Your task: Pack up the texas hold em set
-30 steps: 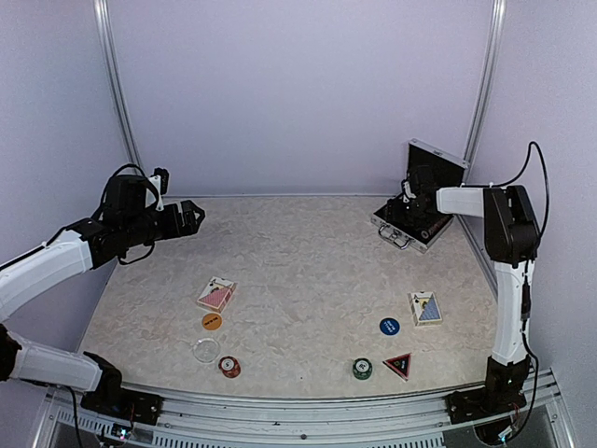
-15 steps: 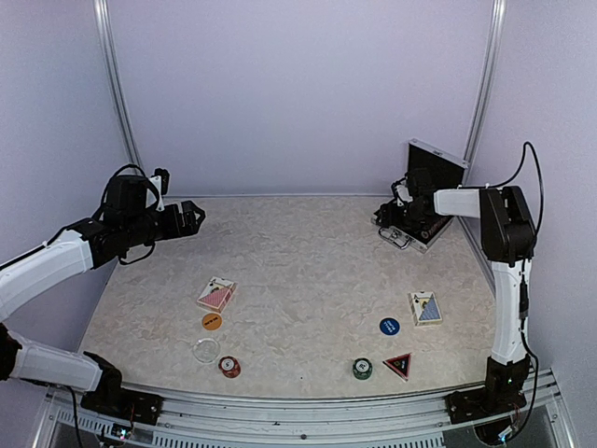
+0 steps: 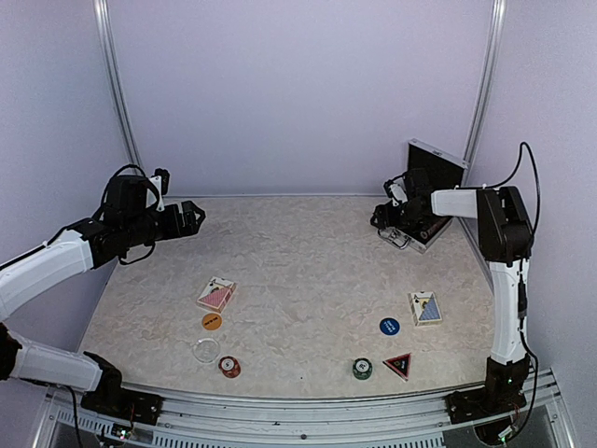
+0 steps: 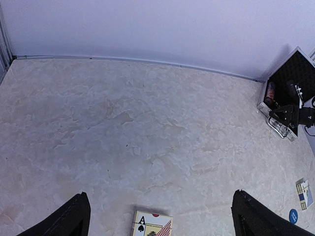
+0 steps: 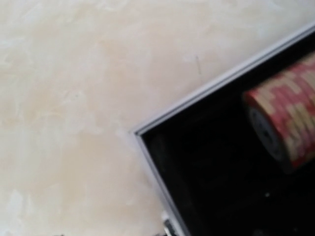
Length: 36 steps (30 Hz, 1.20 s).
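Texas hold 'em pieces lie scattered over the marbled table (image 3: 298, 252). Along the near edge are two chip stacks, a red-and-white chip stack (image 3: 229, 367) on the left and a green chip stack (image 3: 362, 369) on the right; the single red-black triangle marker (image 3: 397, 364) sits just right of the green one. Three round discs lie a little farther back: a clear disc (image 3: 205, 350) and an orange disc (image 3: 212, 321) on the left, and a blue disc (image 3: 389, 326) on the right; any lettering on them is too small to read. Of the two decks, the red deck (image 3: 216, 295) lies left, showing an "A" over a spade, and the blue deck (image 3: 425, 308) lies right. The left gripper (image 3: 196, 217) hovers high over the far-left of the table on a bent arm, jaws spread wide and empty. At the far right the one silver case (image 3: 438, 168) stands with its lid raised, a third red-and-white stack (image 5: 283, 128) lying on its side in the black lining. The right gripper (image 3: 384, 215) reaches leftward across to the case's near-left edge; whether its jaws grasp anything cannot be told.
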### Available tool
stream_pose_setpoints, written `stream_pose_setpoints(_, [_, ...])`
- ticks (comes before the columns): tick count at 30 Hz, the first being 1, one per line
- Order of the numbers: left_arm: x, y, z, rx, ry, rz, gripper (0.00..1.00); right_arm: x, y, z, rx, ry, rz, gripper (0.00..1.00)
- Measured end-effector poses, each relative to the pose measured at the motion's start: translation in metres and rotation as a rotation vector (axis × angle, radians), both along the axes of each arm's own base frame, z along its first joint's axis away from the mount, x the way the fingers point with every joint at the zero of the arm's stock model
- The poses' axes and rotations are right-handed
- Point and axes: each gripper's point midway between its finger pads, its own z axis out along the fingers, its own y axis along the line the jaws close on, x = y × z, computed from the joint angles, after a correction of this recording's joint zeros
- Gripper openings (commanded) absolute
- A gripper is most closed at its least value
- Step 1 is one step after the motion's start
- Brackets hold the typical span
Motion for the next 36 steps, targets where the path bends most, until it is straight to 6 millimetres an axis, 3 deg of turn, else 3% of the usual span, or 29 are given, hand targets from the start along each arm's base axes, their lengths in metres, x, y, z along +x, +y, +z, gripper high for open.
stream_pose_setpoints(21, [0.0, 0.0, 0.0, 0.0, 0.001, 0.0, 0.99, -0.023, 0.069, -0.002, -0.017, -0.034, 0.217, 0.76])
stream_pose_setpoints(36, [0.0, 0.0, 0.0, 0.0, 0.0, -0.001, 0.99, -0.052, 0.125, -0.005, -0.024, -0.047, 0.36, 0.74])
